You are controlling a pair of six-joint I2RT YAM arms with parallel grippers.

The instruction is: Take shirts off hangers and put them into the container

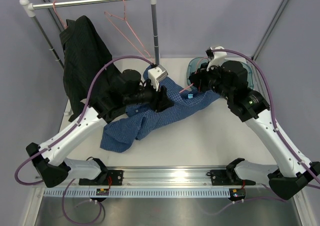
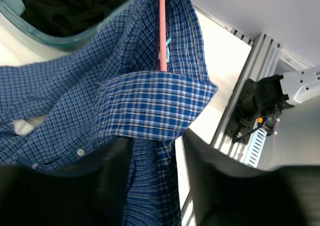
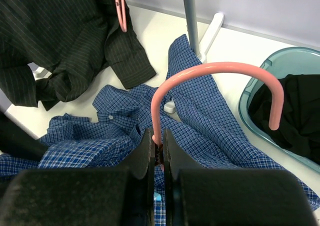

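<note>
Tightly, right gripper point(image 3: 158, 153) pinches hanger point(image 3: 220, 67) — shirt point(image 3: 210, 126) beneath.

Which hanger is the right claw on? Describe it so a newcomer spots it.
From the metal rail at the back, drop to the blue checked shirt sprawled on the table. The pink hanger inside it, neck pinched by the right claw, is the one; the other two hang on the rail.

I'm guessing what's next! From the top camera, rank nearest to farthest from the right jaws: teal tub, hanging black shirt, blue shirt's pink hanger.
1. Pink hanger: in the jaws.
2. Teal tub: just beyond.
3. Hanging black shirt: far left.
</note>
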